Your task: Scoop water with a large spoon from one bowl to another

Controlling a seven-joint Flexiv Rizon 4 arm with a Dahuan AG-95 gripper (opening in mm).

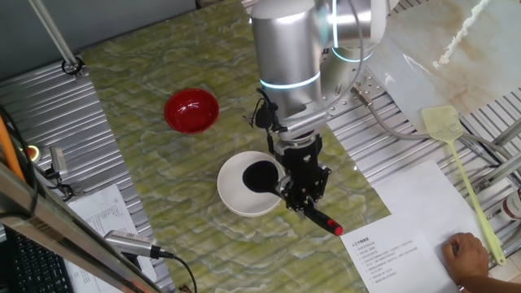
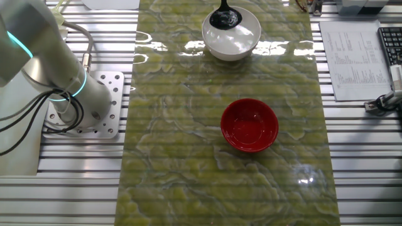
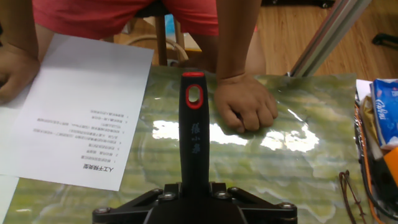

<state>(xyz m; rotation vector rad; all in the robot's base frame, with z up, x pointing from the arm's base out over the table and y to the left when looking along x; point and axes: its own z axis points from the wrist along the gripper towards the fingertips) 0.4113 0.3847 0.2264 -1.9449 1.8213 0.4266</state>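
Gripper clamped on large spoon (handle)

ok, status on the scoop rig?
Gripper shut on ladle handle. Ladle head inside white bowl. Red bowl apart, nothing between them.

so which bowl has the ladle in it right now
The white bowl, right under the gripper: the black ladle has its head inside it. The red bowl sits apart on the mat with nothing in it but maybe liquid.
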